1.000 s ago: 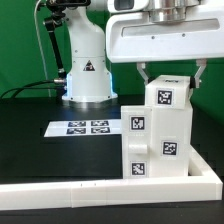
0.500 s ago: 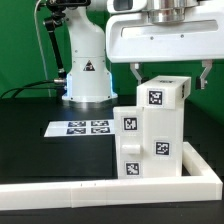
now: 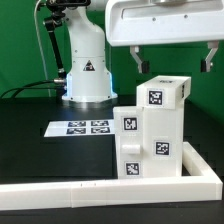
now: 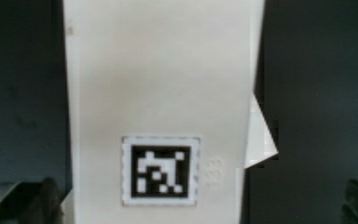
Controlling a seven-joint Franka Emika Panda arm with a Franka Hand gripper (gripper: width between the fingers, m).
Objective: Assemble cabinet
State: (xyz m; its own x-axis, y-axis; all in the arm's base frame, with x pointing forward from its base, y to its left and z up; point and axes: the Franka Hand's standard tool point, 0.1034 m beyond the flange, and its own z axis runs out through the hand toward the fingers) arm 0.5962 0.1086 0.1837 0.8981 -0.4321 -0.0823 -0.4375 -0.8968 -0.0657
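we see a matte white cabinet [image 3: 153,132] at lower right of the exterior view, under the gripper [image 3: 175,58].
it is blocky, built of stepped rectangular pieces with square black-and-white tags, standing on the black table [image 3: 40,150] against a white rim; the fingers hang spread apart above it, touching nothing. the marker board [image 3: 79,127] lies flat at centre left.
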